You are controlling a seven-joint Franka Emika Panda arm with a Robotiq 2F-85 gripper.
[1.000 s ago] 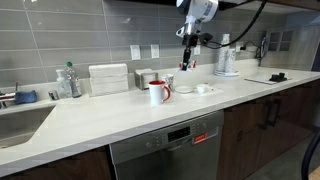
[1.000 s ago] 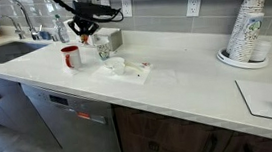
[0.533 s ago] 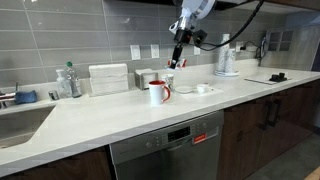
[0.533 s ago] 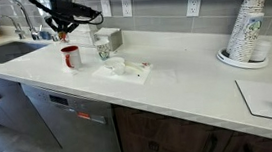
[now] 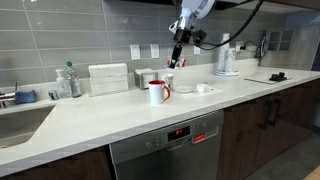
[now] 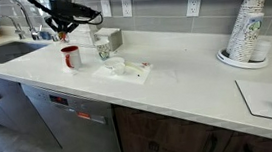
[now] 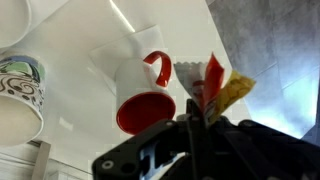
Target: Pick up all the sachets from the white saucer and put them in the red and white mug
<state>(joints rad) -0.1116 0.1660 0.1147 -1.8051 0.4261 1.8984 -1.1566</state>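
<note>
The red and white mug [image 5: 158, 92] stands on the white counter; it also shows in the other exterior view [image 6: 71, 58]. My gripper [image 5: 172, 62] hangs above and just beside it in both exterior views [image 6: 64, 33]. In the wrist view the gripper [image 7: 200, 112] is shut on a small bunch of sachets [image 7: 216, 84], red, white and yellow, and the mug's red inside [image 7: 145, 111] lies just below them. The white saucer [image 5: 186, 89] sits beside the mug, next to a small white dish [image 6: 115, 64]. I cannot tell whether sachets lie on the saucer.
A white box [image 5: 108, 78], a bottle [image 5: 68, 80] and a sink [image 5: 22, 122] lie along the counter past the mug. A patterned cup [image 7: 16, 95] stands near the mug. A stack of paper cups [image 6: 251, 27] stands at the other end.
A second ago my gripper was over the saucer area; it has moved sideways to above the mug, holding the sachets. It has not moved in the last half second.
</note>
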